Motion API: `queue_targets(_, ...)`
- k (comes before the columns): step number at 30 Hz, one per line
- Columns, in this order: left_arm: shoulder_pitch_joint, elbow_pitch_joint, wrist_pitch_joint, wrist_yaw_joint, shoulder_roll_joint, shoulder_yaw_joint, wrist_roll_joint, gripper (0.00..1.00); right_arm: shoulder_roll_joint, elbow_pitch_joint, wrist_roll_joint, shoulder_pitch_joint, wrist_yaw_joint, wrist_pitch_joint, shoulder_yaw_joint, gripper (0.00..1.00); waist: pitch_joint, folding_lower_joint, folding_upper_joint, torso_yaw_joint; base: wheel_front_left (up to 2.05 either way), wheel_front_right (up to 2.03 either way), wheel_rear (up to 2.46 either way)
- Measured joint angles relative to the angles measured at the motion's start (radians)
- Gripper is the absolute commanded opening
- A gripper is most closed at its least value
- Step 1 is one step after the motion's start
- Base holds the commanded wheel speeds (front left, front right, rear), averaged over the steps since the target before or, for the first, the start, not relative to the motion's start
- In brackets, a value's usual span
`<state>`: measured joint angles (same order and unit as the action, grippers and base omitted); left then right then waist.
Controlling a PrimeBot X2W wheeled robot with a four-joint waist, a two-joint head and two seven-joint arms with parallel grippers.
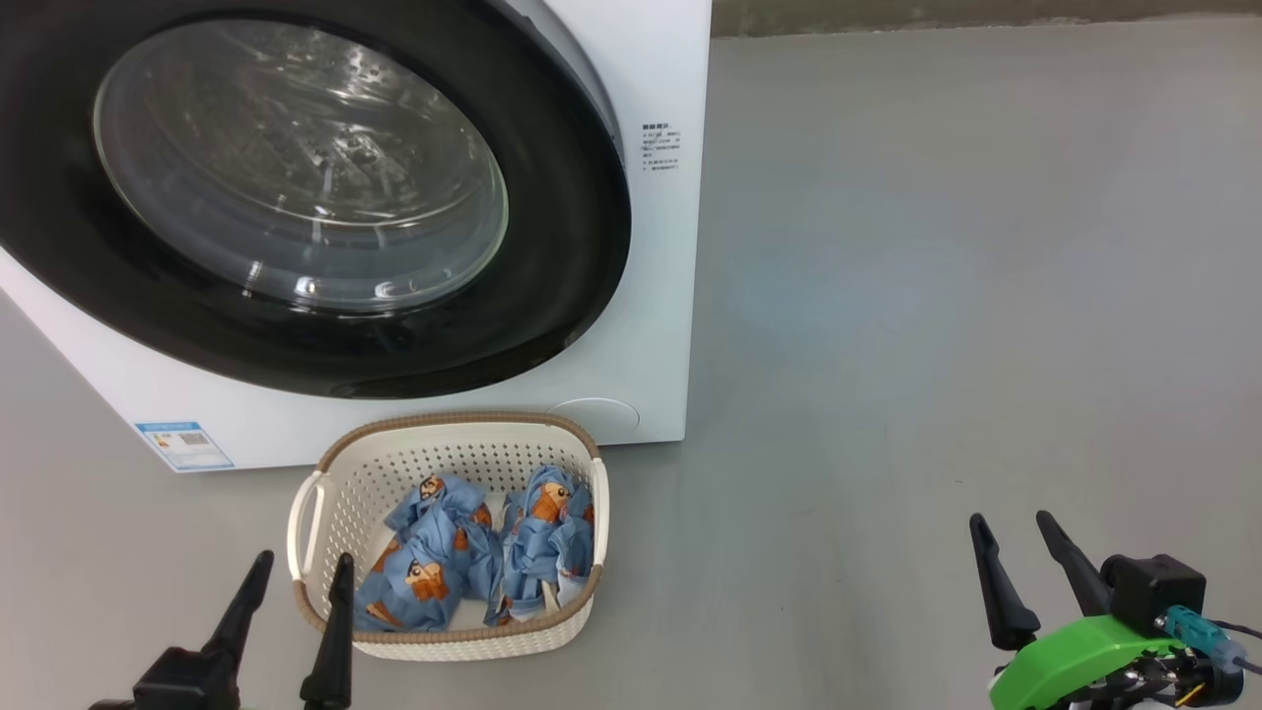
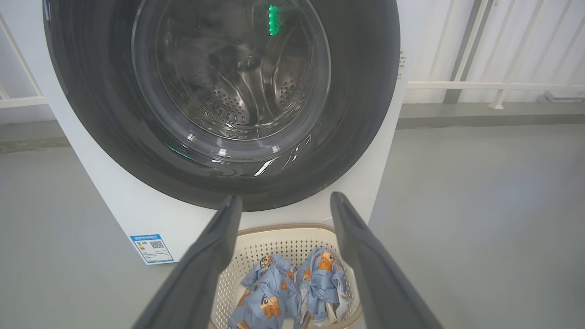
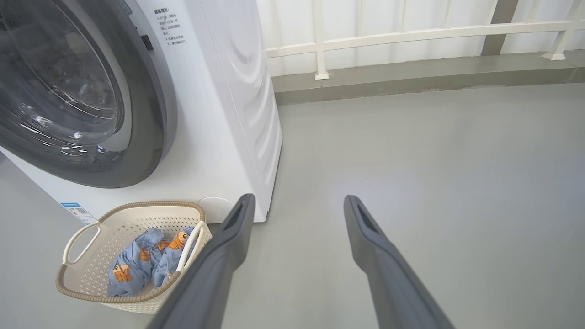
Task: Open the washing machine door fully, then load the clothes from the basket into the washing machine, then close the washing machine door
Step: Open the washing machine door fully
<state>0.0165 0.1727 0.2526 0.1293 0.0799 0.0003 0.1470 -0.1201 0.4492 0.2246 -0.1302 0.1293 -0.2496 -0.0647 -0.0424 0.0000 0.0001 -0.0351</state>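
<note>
washing machine door [image 1: 557, 256] is slightly ajar, its right edge standing off the front of the washing machine [image 1: 661, 325]. glossy black ring, clear glass bowl in the middle, and the perforated steel drum [image 2: 228, 103] is visible through it in the left wrist view. blue label sticker [image 1: 184, 446] sits low on the machine front and a round white cover [image 1: 595, 414] is near the bottom corner on the other side.

basket [image 1: 449, 457] is on the grey floor [image 1: 937, 296] just in front of the machine, below the door's lower edge. can't tell if it touches the front panel. it stands upright, with handles on both short sides. clothes [image 1: 463, 557] are all inside it: two crumpled light blue bundles with orange-brown figures, side by side and touching.

left claw [image 1: 304, 557] is low at the basket's left side with fingers spread wide and nothing held. in the head view one finger overlaps the basket's left rim; contact can't be confirmed. the left wrist view looks between its fingers at the basket and the door above.

right claw [image 1: 1010, 517] is well apart from the basket, over bare floor to the right of the machine. it's also wide open and empty. a green part [image 1: 1075, 661] sits behind its fingers.

a white railing [image 3: 411, 34] runs behind the machine.
</note>
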Motion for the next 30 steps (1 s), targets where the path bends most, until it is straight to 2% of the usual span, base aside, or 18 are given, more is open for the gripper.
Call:
queue_targets(1, 0.000, 0.000, 0.000, 0.000, 0.000, -0.001, 0.000, 1.00, 0.002, -0.002, 0.008, -0.001, 0.000, 0.000, -0.001, 1.00, -0.001, 0.0000, 0.0000, 0.001, 0.00, 0.00, 0.00)
queue_targets(2, 0.000, 0.001, 0.000, 0.000, 0.000, -0.002, 0.001, 1.00, 0.003, -0.002, 0.018, -0.003, 0.000, 0.000, -0.001, 0.64, -0.001, 0.0000, 0.0000, 0.002, 0.00, 0.00, 0.00)
queue_targets(3, 0.000, 0.001, 0.000, 0.000, 0.000, -0.003, 0.001, 1.00, 0.004, -0.001, 0.025, -0.009, 0.000, 0.000, 0.001, 0.64, -0.002, 0.0000, 0.0000, 0.003, 0.00, 0.00, 0.00)
queue_targets(4, 0.000, 0.001, 0.000, 0.000, -0.001, -0.004, 0.001, 1.00, 0.004, -0.002, 0.027, -0.016, 0.000, 0.000, 0.004, 0.42, -0.003, 0.0000, 0.0000, 0.003, 0.00, 0.00, 0.00)
queue_targets(5, 0.000, 0.001, 0.000, 0.000, -0.001, -0.004, 0.001, 1.00, 0.004, -0.002, 0.027, -0.016, 0.000, 0.000, 0.004, 0.10, -0.003, 0.0000, 0.0000, 0.003, 0.00, 0.00, 0.00)
queue_targets(6, 0.000, 0.002, 0.000, 0.000, -0.001, -0.007, 0.002, 1.00, 0.004, -0.003, 0.035, -0.035, 0.000, 0.000, 0.015, 0.00, -0.007, 0.0000, 0.0000, 0.004, 0.00, 0.00, 0.00)
queue_targets(10, -0.001, 0.002, 0.000, 0.000, -0.001, -0.012, 0.008, 1.00, 0.004, -0.004, 0.047, -0.062, 0.000, 0.000, 0.026, 0.00, -0.014, 0.0000, 0.0000, 0.006, 0.00, 0.00, 0.00)
queue_targets(14, -0.007, 0.003, 0.000, 0.000, -0.002, -0.014, 0.009, 1.00, 0.004, -0.001, 0.109, -0.112, 0.000, 0.000, 0.046, 0.00, -0.026, 0.0000, 0.0000, 0.009, 0.00, 0.00, 0.00)
queue_targets(19, -0.030, 0.003, 0.000, 0.000, -0.007, -0.019, 0.010, 1.00, 0.005, -0.008, 0.257, -0.214, 0.000, 0.000, 0.071, 0.00, -0.050, 0.0000, 0.0000, 0.017, 0.00, 0.00, 0.00)
queue_targets(30, -0.090, -0.003, 0.003, 0.000, -0.012, -0.032, 0.018, 1.00, -0.039, -0.027, 0.472, -0.411, 0.000, 0.000, 0.121, 0.00, -0.114, 0.0000, 0.0000, 0.046, 0.00, 0.00, 0.00)
